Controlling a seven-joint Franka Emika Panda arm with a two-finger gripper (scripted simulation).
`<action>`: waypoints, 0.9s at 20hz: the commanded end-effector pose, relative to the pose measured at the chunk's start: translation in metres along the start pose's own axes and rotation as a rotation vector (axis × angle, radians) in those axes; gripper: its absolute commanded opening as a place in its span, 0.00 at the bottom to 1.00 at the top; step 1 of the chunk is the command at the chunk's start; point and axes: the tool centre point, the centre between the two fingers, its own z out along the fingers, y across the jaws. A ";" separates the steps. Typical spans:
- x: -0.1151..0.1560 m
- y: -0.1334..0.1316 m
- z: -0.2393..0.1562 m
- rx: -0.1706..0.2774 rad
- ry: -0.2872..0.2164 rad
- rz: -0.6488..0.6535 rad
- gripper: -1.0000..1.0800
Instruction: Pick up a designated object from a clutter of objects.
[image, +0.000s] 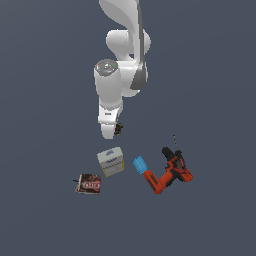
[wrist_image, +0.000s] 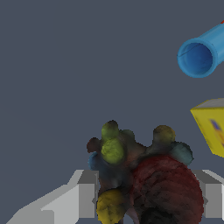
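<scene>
The designated object, a tiny dark lump with red, yellow and green specks (wrist_image: 144, 175), sits between my gripper's two grey fingers (wrist_image: 83, 194) in the wrist view, and both fingers touch its sides. In the exterior view the lump (image: 118, 129) shows as a dark speck at the tip of my gripper (image: 112, 132), apart from the rest of the clutter. My gripper (wrist_image: 148, 192) is shut on the lump. The lump's lower part is cut off by the wrist view's edge.
In the exterior view, a white-and-yellow box (image: 110, 161), a blue cylinder (image: 140, 164), a red-black power drill (image: 172, 172) and a flat dark-red box (image: 89, 184) lie below the gripper. The wrist view shows the cylinder (wrist_image: 201, 54) and the box's yellow corner (wrist_image: 214, 129).
</scene>
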 end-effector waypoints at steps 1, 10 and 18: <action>0.016 -0.007 -0.015 -0.001 0.000 0.000 0.00; 0.075 -0.032 -0.067 -0.001 0.005 -0.001 0.00; 0.135 -0.058 -0.123 -0.001 0.010 -0.002 0.00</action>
